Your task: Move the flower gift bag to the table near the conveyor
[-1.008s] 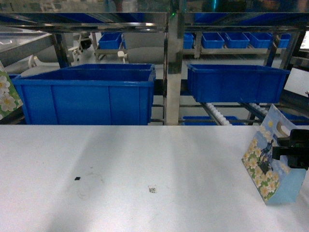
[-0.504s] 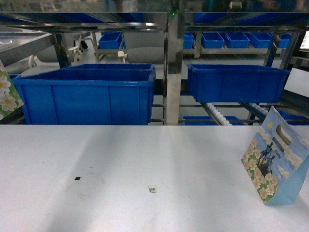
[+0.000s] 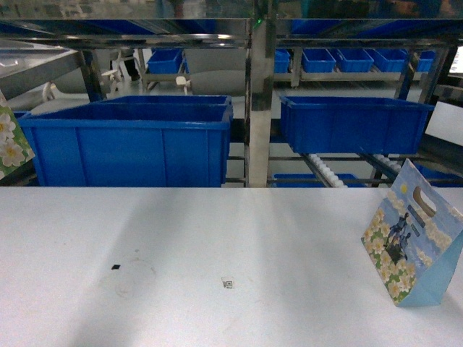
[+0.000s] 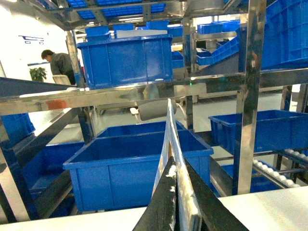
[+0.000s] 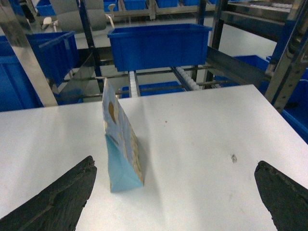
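Near the steel roller conveyor, on the big white table and toward its right side, the thin blue paper flower gift bag stands alone, so a bump from the wide-open right gripper could tip it; the left gripper pinches another flower gift bag.

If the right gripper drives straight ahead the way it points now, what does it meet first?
Probably the flower gift bag, standing on the table left of centre between the open jaws of the right gripper. Beyond it is the conveyor; depth is uncertain.
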Robot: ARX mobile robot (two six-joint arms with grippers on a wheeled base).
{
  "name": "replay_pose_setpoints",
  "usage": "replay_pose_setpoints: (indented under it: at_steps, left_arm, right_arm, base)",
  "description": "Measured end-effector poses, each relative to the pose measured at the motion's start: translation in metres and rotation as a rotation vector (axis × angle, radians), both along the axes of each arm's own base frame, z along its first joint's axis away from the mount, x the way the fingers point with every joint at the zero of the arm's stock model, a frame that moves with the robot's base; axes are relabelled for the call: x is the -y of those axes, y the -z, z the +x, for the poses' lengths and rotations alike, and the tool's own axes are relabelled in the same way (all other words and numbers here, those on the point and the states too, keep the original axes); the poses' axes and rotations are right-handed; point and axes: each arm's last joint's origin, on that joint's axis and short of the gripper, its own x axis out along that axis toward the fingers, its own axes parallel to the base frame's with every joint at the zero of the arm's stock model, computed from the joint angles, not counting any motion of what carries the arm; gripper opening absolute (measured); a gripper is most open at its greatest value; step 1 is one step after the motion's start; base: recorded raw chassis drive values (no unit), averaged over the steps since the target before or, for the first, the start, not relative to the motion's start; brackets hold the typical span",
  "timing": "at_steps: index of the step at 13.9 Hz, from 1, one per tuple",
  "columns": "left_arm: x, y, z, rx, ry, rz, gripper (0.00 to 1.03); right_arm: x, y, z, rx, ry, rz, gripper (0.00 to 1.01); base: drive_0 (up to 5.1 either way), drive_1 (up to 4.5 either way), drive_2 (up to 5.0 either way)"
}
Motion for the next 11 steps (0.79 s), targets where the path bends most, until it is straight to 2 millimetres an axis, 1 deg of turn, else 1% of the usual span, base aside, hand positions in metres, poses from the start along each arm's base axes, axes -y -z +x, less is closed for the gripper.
replay_pose_setpoints:
  at_steps: [2,3,4,5,8,9,11]
  left_arm:
    - [0.000,0.000,0.000,0.000,0.000,0.000,0.02]
    - [0.000,0.000,0.000,0.000,0.000,0.000,0.02]
    - [0.000,0.000,0.000,0.000,0.000,0.000,0.02]
    - [0.000,0.000,0.000,0.001,0.000,0.000,0.02]
    - [0.003,0.000,0.000,-0.001,-0.010,-0.009,0.02]
    - [0.012,0.000,0.000,0.011,0.001,-0.033,0.02]
    - [0.039,0.013,0.001,-0.007,-0.010,-0.077,0.02]
  right_arm:
    - [-0.005,0.012,-0.035,-0.046,-0.036,0.020,0.98]
    - [-0.005,0.014,-0.048,-0.047,-0.063,0.029,0.98]
    - [-0.002,0.007,-0.055,0.024,-0.064,0.040,0.98]
    - [0.002,0.003,-0.057,0.052,-0.036,0.043,0.98]
    - [0.002,0.004,-0.057,0.045,-0.051,0.047,0.98]
    - [0.002,0.004,-0.057,0.045,-0.051,0.047,0.98]
    - [0.002,0.004,-0.057,0.045,-0.051,0.047,0.98]
  base:
    - [0.0,0.00,0.0]
    - [0.0,0.00,0.0]
    - [0.0,0.00,0.0]
    - [0.0,0.00,0.0]
    - [0.0,0.00,0.0]
    - [0.0,0.00,0.0]
    - [0.0,0.00,0.0]
